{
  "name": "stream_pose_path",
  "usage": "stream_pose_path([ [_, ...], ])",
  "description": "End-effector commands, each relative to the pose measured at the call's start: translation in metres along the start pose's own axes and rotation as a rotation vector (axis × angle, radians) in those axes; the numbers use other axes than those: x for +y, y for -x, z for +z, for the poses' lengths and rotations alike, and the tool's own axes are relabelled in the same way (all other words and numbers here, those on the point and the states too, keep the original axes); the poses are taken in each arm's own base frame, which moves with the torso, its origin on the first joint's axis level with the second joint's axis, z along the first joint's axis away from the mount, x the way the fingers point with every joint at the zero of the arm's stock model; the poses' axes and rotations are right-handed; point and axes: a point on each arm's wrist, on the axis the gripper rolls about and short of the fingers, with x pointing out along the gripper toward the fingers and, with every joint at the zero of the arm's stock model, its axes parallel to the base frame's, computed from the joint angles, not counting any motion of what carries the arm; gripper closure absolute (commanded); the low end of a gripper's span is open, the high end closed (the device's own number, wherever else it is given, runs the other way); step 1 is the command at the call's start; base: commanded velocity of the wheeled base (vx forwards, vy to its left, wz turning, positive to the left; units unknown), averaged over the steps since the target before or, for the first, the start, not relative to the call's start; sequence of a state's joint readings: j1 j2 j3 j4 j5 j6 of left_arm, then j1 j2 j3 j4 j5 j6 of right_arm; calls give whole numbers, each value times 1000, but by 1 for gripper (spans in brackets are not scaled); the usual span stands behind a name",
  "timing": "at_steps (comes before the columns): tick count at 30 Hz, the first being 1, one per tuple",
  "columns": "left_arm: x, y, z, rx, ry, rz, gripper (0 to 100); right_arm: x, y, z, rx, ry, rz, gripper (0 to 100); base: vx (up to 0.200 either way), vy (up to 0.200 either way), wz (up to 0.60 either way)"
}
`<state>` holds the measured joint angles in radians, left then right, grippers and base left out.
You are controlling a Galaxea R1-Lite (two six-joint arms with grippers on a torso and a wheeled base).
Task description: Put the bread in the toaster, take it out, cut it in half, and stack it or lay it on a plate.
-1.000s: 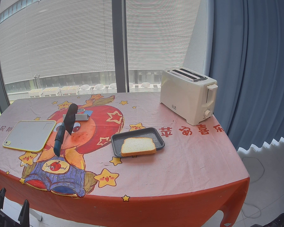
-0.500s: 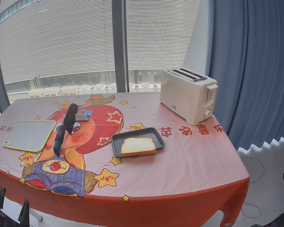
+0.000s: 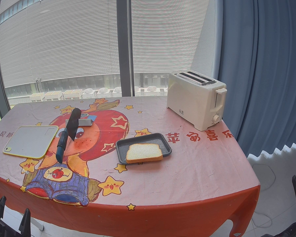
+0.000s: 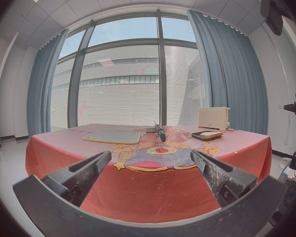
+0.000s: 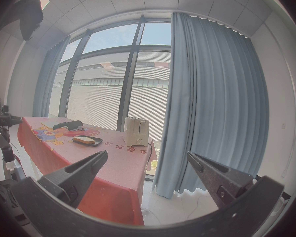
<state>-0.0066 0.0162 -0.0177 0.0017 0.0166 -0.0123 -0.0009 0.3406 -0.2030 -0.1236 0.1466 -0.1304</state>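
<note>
With my left hand [image 4: 150,152] and right hand [image 5: 146,154] both released and empty short of the tabletop [image 3: 194,168], I'd bring the right one low onto the bread [image 3: 144,152] lying flat on the dark tray [image 3: 121,146], pinching one edge gently so it enters the toaster [image 3: 195,99] upright.

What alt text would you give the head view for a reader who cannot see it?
A slice of bread lies on a dark tray, with a cream toaster behind to its right and a knife beside a cutting board to its left.
</note>
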Motion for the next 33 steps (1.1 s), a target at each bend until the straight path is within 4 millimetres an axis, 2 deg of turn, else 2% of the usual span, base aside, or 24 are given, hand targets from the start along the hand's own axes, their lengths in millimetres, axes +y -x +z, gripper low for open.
stream_pose_path([
  [1,0,0,-5,6,0,1,0,-1,-7,2,41,6,9,0,0,0,0],
  [11,0,0,-5,4,1,1,0,-4,-18,16,66,64,38,0,0,0,0],
  [33,0,0,-5,6,0,1,0,-6,-39,16,162,62,121,0,0,0,0],
])
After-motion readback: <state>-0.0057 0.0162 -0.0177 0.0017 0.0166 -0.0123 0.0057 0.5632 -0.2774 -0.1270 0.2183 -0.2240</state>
